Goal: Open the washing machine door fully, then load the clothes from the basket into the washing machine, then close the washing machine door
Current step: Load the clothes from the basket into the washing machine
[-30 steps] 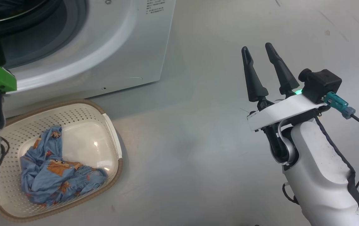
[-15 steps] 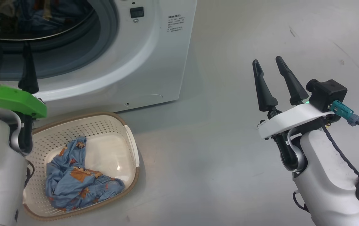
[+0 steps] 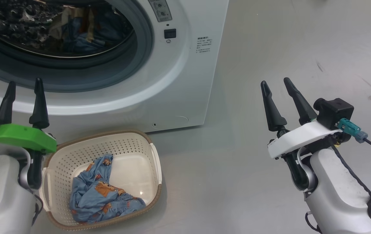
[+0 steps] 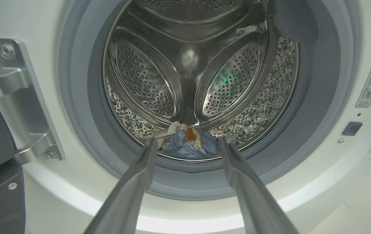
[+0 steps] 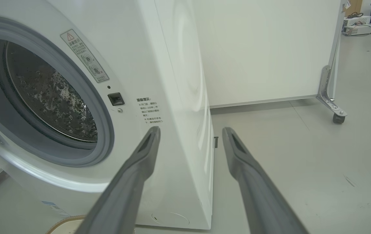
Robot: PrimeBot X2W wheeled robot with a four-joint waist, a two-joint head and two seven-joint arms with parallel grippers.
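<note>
Left pincer (image 3: 24, 84) and right pincer (image 3: 274, 83) are both hanging wide open, gripping nothing. Clothes (image 3: 102, 198) are lying in the basket (image 3: 154, 162) just in front of the open washing machine (image 3: 185, 81).

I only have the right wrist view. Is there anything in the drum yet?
Observer: Yes, a blue and cream bundle lies at the front of the drum.
Operator: Is the basket empty?
Observer: No, blue clothes lie in the basket.
Operator: What about the left hand?
Observer: The left hand is open and empty, pointed at the drum's mouth.
</note>
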